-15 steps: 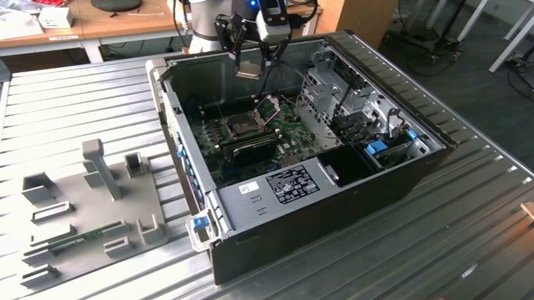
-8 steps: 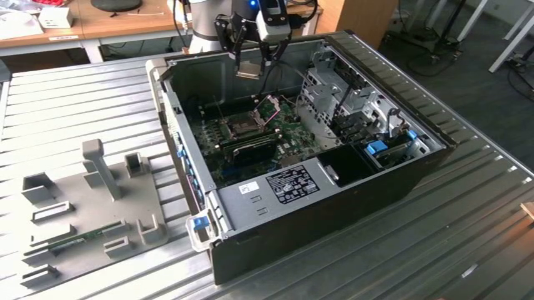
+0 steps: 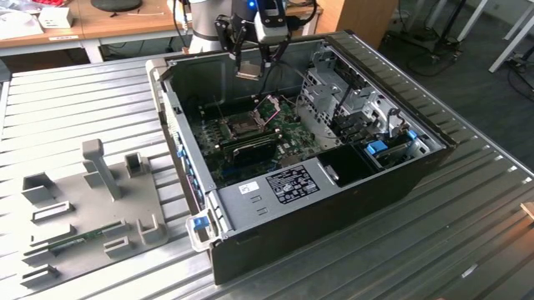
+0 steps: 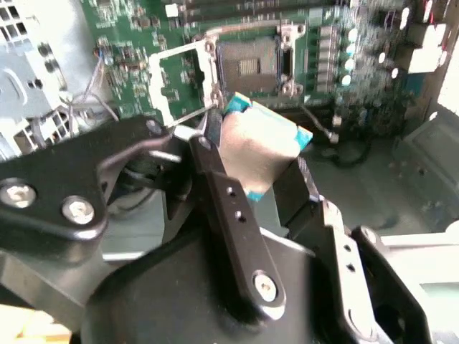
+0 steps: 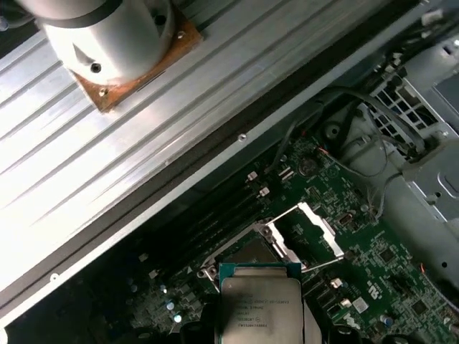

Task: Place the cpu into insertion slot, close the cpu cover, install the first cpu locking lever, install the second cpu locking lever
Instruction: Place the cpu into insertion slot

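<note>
My gripper hangs above the open computer case, shut on the cpu, a thin square chip. In the second wrist view the cpu sits between the two black fingers, its pale back towards the camera. The insertion slot lies bare on the green board beyond it, and the cpu cover is swung open beside the slot. In the first wrist view the cpu hides part of the insertion slot, with the cpu cover raised next to it. A thin wire lever stands free of the slot.
The case walls ring the board. A metal drive cage stands at the exterior view's right of the slot, and dark memory sticks lie just in front of it. A grey fixture plate rests on the ribbed table.
</note>
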Motion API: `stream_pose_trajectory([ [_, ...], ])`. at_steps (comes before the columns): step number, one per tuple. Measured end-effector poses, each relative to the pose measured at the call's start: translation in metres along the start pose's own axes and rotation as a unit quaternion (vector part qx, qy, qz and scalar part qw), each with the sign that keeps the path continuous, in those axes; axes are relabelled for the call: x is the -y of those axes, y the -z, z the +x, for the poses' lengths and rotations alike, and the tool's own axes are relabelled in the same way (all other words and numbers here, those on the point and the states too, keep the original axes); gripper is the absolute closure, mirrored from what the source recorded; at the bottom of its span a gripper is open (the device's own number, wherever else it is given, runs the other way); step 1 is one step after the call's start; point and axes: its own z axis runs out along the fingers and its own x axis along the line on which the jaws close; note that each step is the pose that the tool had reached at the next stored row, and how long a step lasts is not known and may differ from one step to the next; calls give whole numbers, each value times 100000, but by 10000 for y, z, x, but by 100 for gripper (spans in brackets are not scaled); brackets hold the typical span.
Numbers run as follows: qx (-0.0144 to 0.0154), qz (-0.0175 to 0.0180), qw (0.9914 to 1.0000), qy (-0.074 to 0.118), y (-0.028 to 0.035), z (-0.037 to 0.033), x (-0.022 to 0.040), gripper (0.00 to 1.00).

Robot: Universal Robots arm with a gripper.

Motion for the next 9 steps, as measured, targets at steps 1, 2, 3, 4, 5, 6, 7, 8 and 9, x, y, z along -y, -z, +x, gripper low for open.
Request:
stream_pose_trajectory([
  [1, 88, -21, 99995, -978, -6, 0, 0, 46],
  [2, 167, -37, 99982, -1872, -10, 0, 1, 46],
  [3, 245, -53, 99961, -2769, -15, 0, 1, 46],
  [4, 326, -68, 99933, -3658, -20, -1, 2, 46],
  [5, 406, -86, 99895, -4560, -25, -1, 2, 46],
  [6, 484, -105, 99850, -5445, -30, -1, 3, 46],
  [7, 562, -120, 99797, -6348, -35, -1, 3, 46],
  [8, 642, -139, 99736, -7238, -40, -1, 3, 46],
  [9, 729, -155, 99660, -8211, -45, -1, 4, 46],
])
